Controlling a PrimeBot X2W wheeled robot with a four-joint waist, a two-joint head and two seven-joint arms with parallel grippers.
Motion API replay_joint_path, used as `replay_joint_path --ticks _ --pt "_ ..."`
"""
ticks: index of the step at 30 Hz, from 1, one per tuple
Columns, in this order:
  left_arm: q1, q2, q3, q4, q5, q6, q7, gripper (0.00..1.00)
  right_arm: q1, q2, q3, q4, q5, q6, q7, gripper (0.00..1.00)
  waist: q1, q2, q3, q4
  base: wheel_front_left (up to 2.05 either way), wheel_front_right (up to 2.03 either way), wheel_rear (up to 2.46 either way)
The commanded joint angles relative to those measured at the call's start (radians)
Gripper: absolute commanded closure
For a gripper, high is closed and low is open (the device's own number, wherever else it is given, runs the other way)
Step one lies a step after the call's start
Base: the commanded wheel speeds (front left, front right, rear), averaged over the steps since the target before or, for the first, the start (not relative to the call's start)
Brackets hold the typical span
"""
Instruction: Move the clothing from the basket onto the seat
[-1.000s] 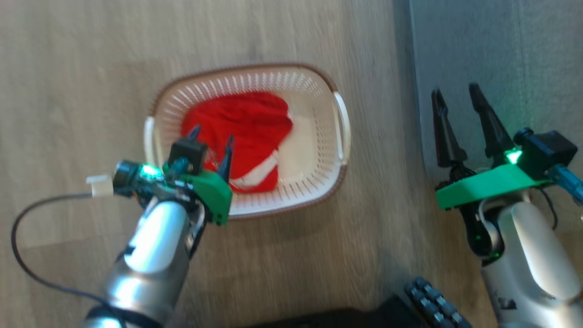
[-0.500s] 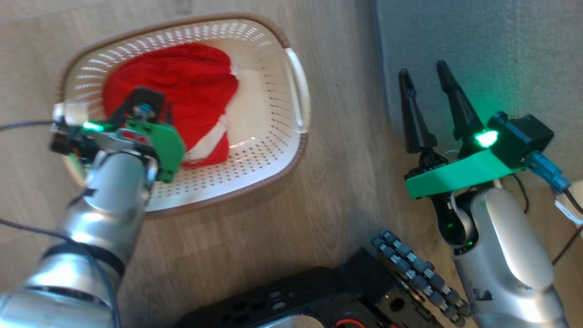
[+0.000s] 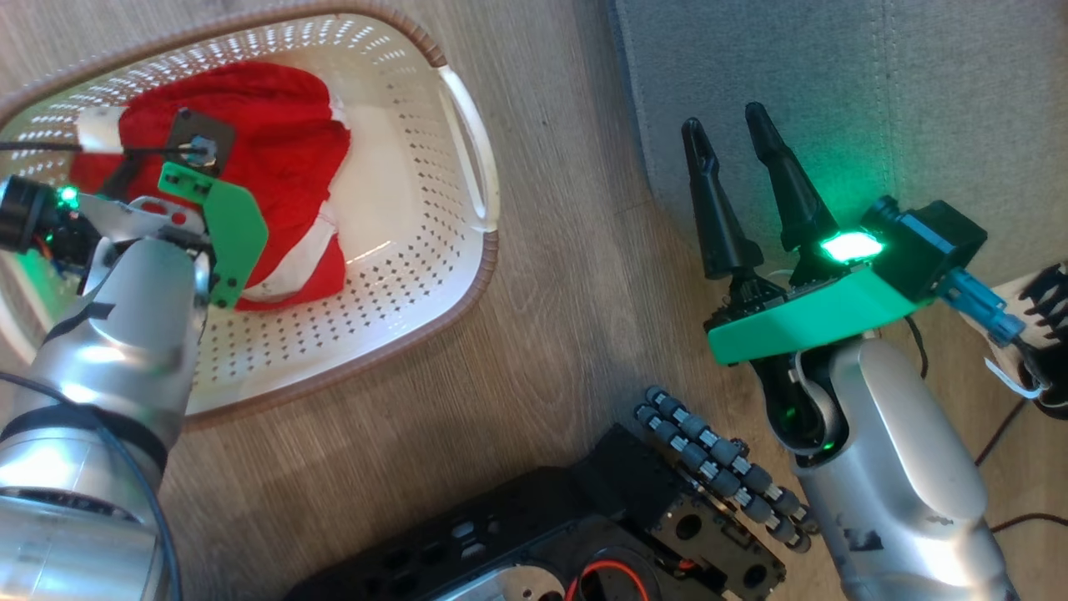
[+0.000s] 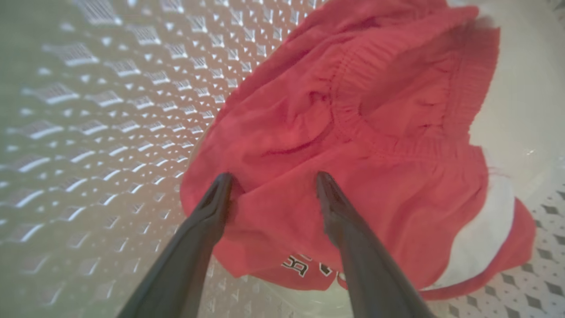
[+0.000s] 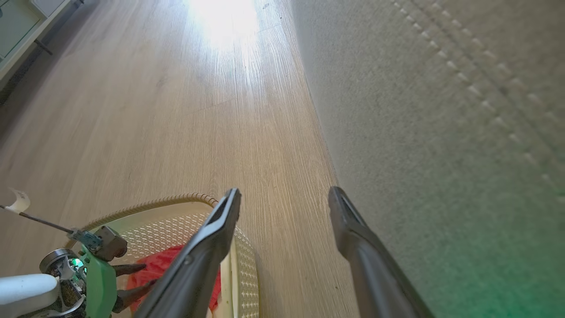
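We logged the left arm reaching down into the basket [image 3: 400,125], its silver forearm [image 3: 125,334] slanting up from the lower left of the head view and its wrist bent over the basket's left end. In the left wrist view, the left gripper [image 4: 273,176] had its two dark fingers well apart. Both tips were still above the red clothing [image 4: 353,132] near its left edge, with a low fold of fabric below them. We saw nothing pinched or lifted.

The clothing lay bunched on the basket's floor, all of it inside the perforated wall [image 4: 88,110]. A gathered waistband showed near the top, a white panel [image 4: 485,229] at the lower right, and a strip of lettering [image 4: 295,265] at the hem between the fingers.

We noted the right arm held out over the wooden floor [image 3: 567,292]. The right gripper [image 3: 724,118] pointed up the head view with its fingers spread and nothing between them. Its tips sat over the edge of the grey sofa [image 3: 834,83].

The basket stood on the floor just left of the sofa, its white handle [image 3: 471,150] facing that way. The sofa carried no clothing in these views.
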Motion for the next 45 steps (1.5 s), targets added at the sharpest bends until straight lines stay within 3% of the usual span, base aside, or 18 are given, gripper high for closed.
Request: replay_joint_path --ticks 1,9,16,17,18,19,28,35,45 --pt "-0.001 0.033 0.012 -0.005 0.004 0.021 0.017 0.00 0.048 -0.011 -0.001 -0.010 0.011 -0.001 -0.006 0.00 0.0000 0.0000 0.002 -0.002 0.00 0.00 0.00" --pt "-0.019 0.040 -0.034 -0.003 0.035 0.051 0.124 0.00 0.059 -0.010 0.008 -0.026 0.031 -0.001 -0.006 0.00 0.0000 0.0000 0.017 -0.004 0.00 0.00 0.00" --pt "-0.012 0.032 -0.074 -0.003 0.045 -0.014 0.191 0.00 0.055 -0.010 0.018 -0.033 0.043 -0.001 -0.006 0.00 0.0000 0.0000 0.022 -0.009 0.00 0.00 0.00" --pt "-0.011 0.030 -0.075 -0.003 0.042 -0.024 0.197 0.27 0.056 -0.010 0.018 -0.034 0.044 -0.001 -0.006 0.00 0.0000 0.0000 0.022 -0.009 0.00 0.00 0.00" --pt "-0.010 0.027 -0.076 -0.003 0.037 -0.035 0.202 0.74 0.057 -0.010 0.018 -0.035 0.045 -0.001 -0.006 0.00 0.0000 0.0000 0.021 -0.010 0.00 0.00 0.00" --pt "-0.009 0.024 -0.078 -0.002 0.035 -0.048 0.206 1.00 0.059 -0.010 0.018 -0.036 0.046 -0.001 -0.006 0.00 0.0000 0.0000 0.021 -0.010 0.00 0.00 0.00" --pt "-0.001 0.020 -0.083 -0.002 0.012 -0.072 0.217 1.00 0.049 -0.010 0.014 -0.031 0.052 -0.001 -0.006 0.00 0.0000 0.0000 0.002 -0.015 0.00 0.00 0.00" --pt "0.025 0.018 -0.059 -0.002 -0.032 -0.057 0.183 1.00 0.011 -0.010 0.023 -0.018 0.048 -0.001 -0.006 0.00 0.0000 0.0000 -0.054 -0.026 0.00 0.00 0.00" --pt "0.149 -0.092 -0.019 -0.002 -0.123 -0.076 0.037 1.00 0.031 -0.010 -0.038 0.036 -0.025 -0.001 -0.006 0.00 0.0000 0.0000 -0.286 0.065 0.00 0.00 0.00"
